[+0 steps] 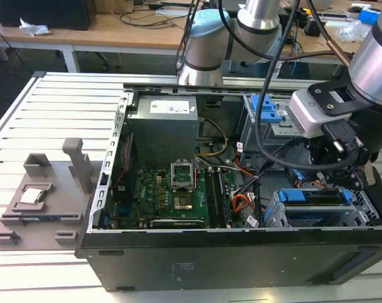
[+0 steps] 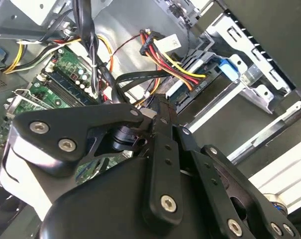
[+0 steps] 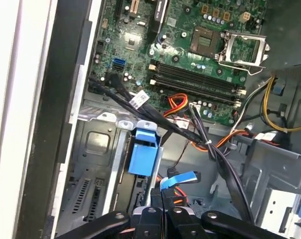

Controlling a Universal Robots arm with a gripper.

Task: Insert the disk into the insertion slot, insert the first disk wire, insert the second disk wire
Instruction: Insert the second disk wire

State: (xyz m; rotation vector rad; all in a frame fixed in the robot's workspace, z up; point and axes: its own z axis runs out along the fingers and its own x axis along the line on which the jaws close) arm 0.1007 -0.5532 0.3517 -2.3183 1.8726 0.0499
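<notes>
Black fingers of my end effector (image 3: 162, 201) stand pressed together with only a hairline between them; I cannot tell whether they pinch anything. Just past the tips lies a flat blue wire (image 3: 177, 178), and near it I see a bundle of red, yellow and black wires (image 2: 165, 55). Close beneath the end effector, the disk (image 1: 317, 197) sits inside the insertion slot (image 1: 314, 218), its blue carrier showing at the open end. Farther off, the green motherboard (image 3: 200, 50) lies against the wall of the case (image 1: 209, 265), and beyond that is the grey power supply (image 1: 162, 126). Farthest from the end effector, outside the case, a grey fixture (image 1: 45, 196) rests on the slatted white tabletop (image 1: 26, 120).
</notes>
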